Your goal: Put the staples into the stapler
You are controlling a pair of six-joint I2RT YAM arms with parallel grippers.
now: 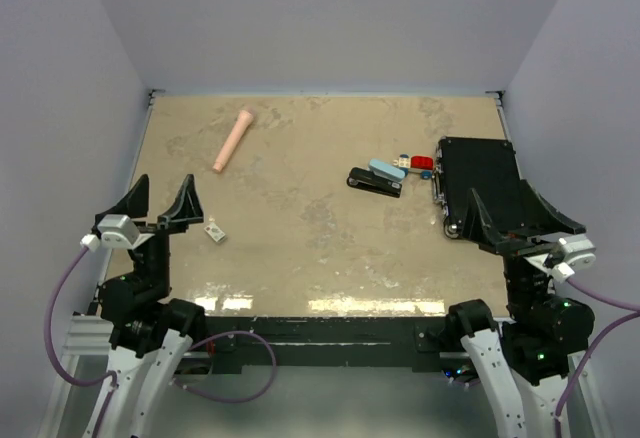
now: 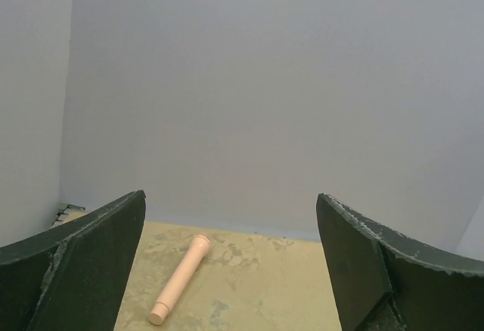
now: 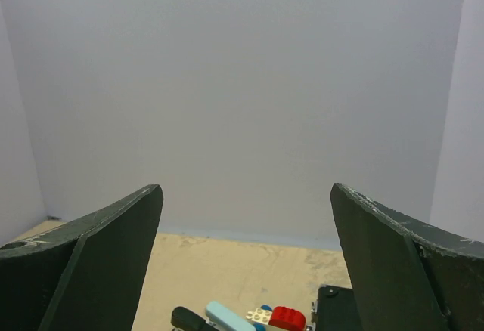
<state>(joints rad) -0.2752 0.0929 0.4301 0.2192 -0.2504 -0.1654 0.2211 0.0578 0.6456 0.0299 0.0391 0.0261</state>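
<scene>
Left hand (image 1: 162,194): fingers spread wide, holding nothing, above the near left of the beige tabletop (image 1: 300,248).
Right hand (image 1: 503,208): equally wide and unladen, by the black rectangular case (image 1: 480,168).
Staples: tiny white cardboard box with reddish print (image 1: 214,232), lying just beside the left hand. It is likely light, crushable and prone to skid, so pinch its long sides gently.
Stapler: black stapler with pale blue top (image 1: 378,177), mid-right and well apart from the box. It is probably stiff and heavier, so brace its base.

Pale walls (image 1: 330,18), mottled tan table (image 1: 300,228)
</scene>
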